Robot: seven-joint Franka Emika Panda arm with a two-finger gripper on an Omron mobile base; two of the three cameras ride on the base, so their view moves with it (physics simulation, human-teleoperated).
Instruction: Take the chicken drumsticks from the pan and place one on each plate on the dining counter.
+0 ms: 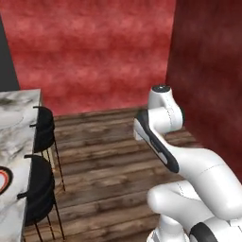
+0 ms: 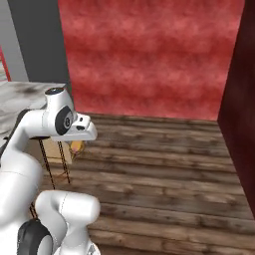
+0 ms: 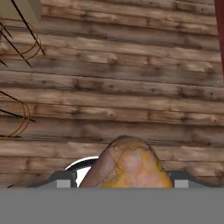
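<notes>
Between fingertips of gripper (image 3: 122,181) sits golden-yellow drumstick (image 3: 127,166), pinched, above wooden floor (image 3: 131,87). Dining counter (image 1: 16,123) at left, patterned plate (image 1: 4,179) on it, stools (image 1: 40,189) beside.

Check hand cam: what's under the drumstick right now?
Brown wooden floor planks lie beneath the golden-yellow drumstick held between the fingers. Thin stool legs show off to one side. The floor directly below it is bare.

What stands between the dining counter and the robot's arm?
In the left base view, two dark stools stand along the dining counter edge; from them to the arm there is only bare wooden floor.
</notes>
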